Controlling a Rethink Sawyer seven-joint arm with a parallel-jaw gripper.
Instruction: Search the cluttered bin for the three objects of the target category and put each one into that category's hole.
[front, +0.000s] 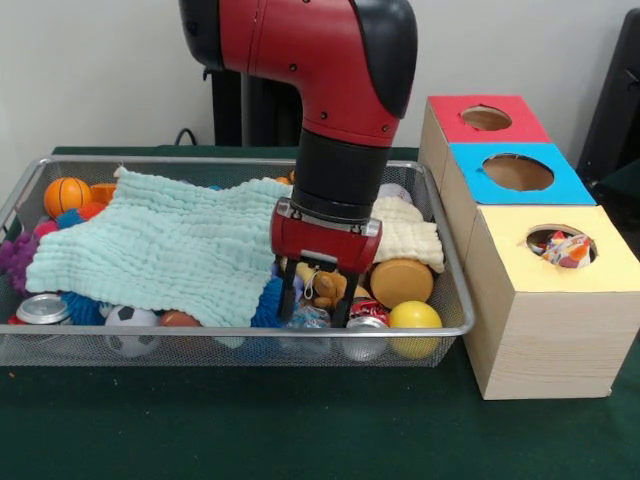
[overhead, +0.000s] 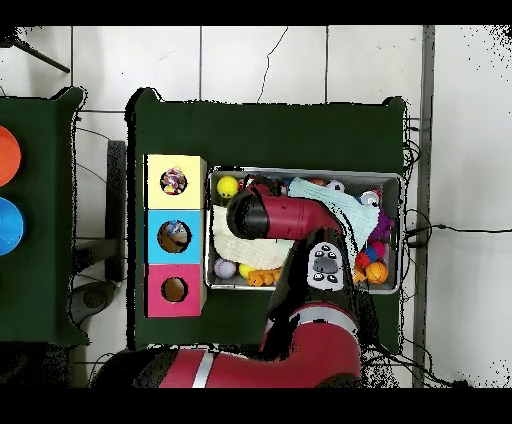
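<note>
Sawyer arm (front: 330, 70) | glossy red shell, black joint caps | black cylindrical wrist, red gripper (front: 318, 300) housing | grey button panel (overhead: 326, 266)

A large mint-green waffle-textured towel (front: 165, 250) lies spread over a heap of small toys. Beside it, to the right in the front view, sits a folded cream towel (front: 407, 235). A small orange basketball (front: 66, 195) rests at the far left corner, with a purple spiky rubber ball (front: 17, 256) just in front of it. Along the near edge, from left to right, are a silver drink can (front: 42, 309), a black-and-white toy soccer ball (front: 131, 326), a blue spiky ball (front: 266, 301), and a plain yellow ball (front: 414, 318). A tan round disc (front: 401, 281) stands behind the yellow ball. Everything rests on a dark green table (front: 300, 430). To the right stand a blue-topped box (front: 555, 185) and, behind it, a red-topped box (front: 450, 120).
</note>
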